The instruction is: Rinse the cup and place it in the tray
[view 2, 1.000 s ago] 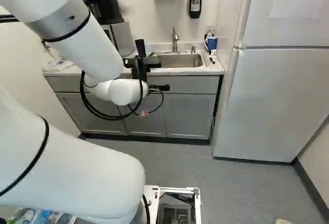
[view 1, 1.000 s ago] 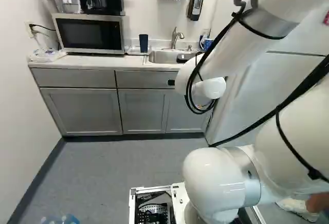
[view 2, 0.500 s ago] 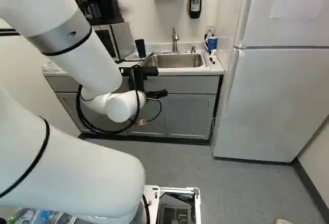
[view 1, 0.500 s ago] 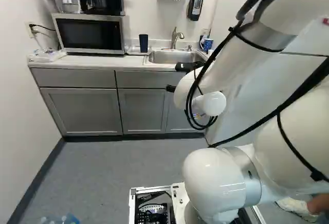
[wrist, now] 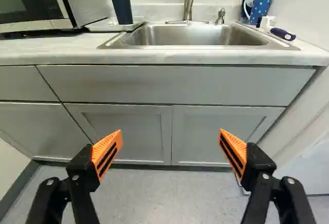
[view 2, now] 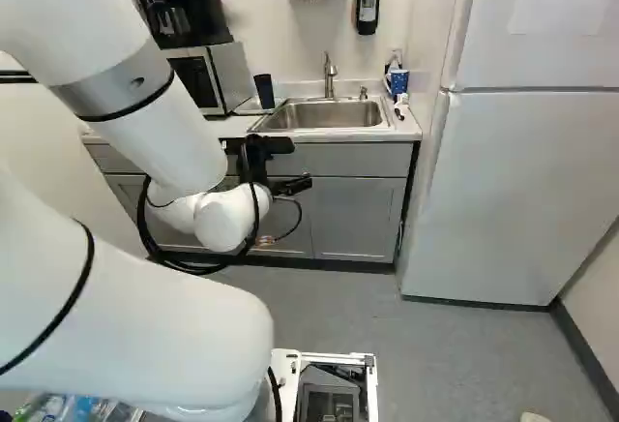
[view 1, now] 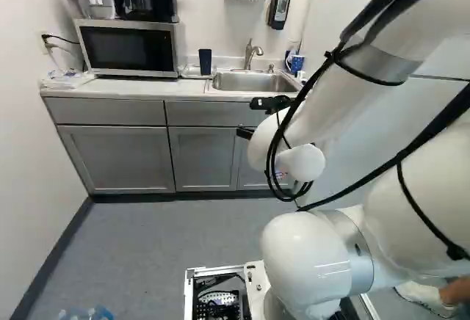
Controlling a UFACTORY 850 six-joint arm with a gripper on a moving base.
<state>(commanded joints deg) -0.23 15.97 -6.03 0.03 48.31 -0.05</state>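
Right base view: black gripper left of centre, spread wide, grasping nothing; dark-blue cup upright on white tray, upper left.

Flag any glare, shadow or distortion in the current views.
Left base view, glare on the arm's rounded joint; right base view, a dark band under the cabinets, shadow or trim unclear; wrist view, soft reflections in the steel sink, and cabinet edges slanting, likely from the camera's tilt.

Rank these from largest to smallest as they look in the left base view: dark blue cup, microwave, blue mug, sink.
1. Microwave
2. Sink
3. Dark blue cup
4. Blue mug, not far below the cup
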